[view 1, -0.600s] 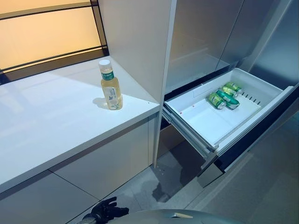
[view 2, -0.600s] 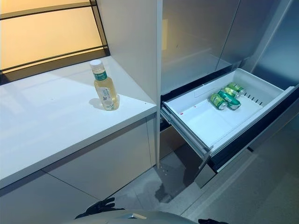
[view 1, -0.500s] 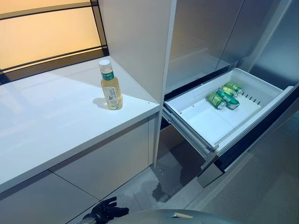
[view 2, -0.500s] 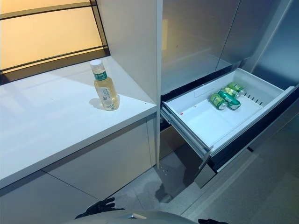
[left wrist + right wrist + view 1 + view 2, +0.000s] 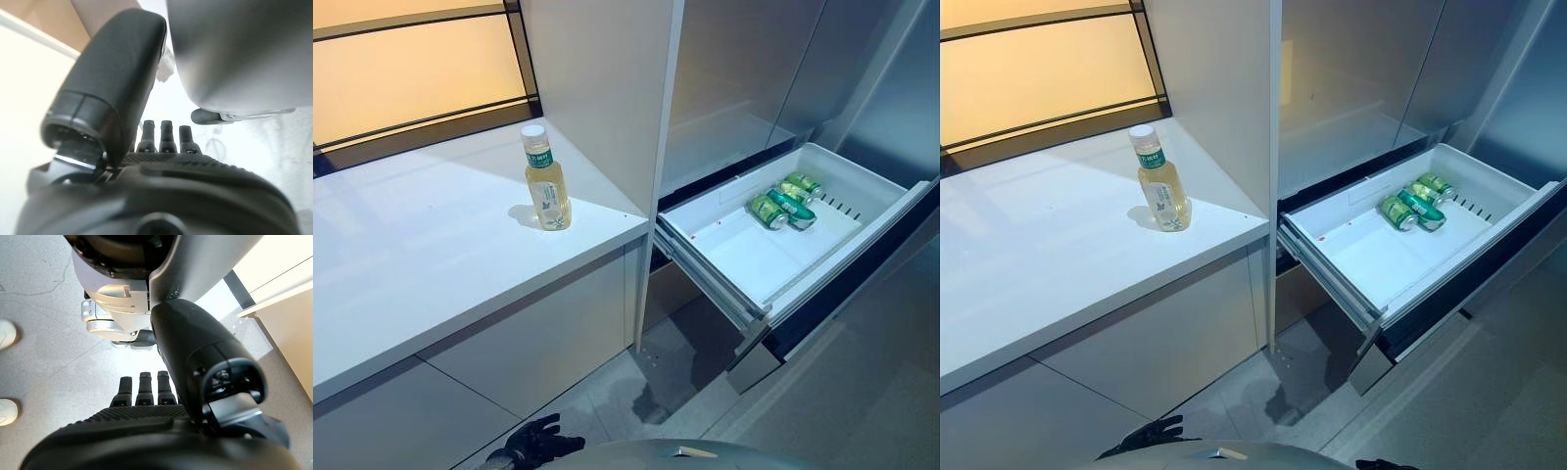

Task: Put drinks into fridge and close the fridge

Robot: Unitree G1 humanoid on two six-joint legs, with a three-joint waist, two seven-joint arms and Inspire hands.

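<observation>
Nothing has moved since the earlier frames: the bottle (image 5: pixel 547 180) stands upright near the counter's (image 5: pixel 431 255) right edge, the cans (image 5: pixel 782 203) lie in the open fridge drawer's (image 5: pixel 759 259) far corner. Left hand (image 5: pixel 537 444) and right hand (image 5: pixel 142 391) hang low, fingers seemingly straight, empty.

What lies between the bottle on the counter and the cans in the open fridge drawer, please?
In the left eye view, a white upright panel stands between the bottle and the cans; past it comes the bare white floor of the drawer.
</observation>
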